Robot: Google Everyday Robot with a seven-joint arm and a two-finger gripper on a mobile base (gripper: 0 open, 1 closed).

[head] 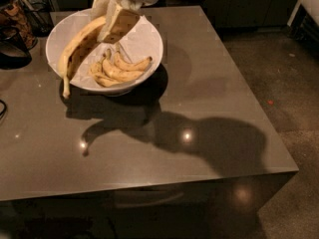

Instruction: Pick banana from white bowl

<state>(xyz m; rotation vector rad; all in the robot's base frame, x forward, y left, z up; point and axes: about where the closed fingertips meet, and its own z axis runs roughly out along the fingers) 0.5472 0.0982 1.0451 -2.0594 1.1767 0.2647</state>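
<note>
The long brown-speckled banana [79,46] hangs tilted over the left side of the white bowl [152,54]. Its thin stem reaches down past the bowl's left rim and casts a shadow on the table. My gripper [107,16] comes down from the top of the view over the bowl's far side. It is shut on the banana's upper end, with one cream finger [118,25] on the right of it. The bowl stands at the table's far left and is lined with white paper.
A bunch of shorter pale bananas [119,69] lies in the bowl's bottom. A dark pot [12,51] and other clutter stand left of the bowl. The brown table [199,108] ends at the right and front, with floor [279,83] beyond.
</note>
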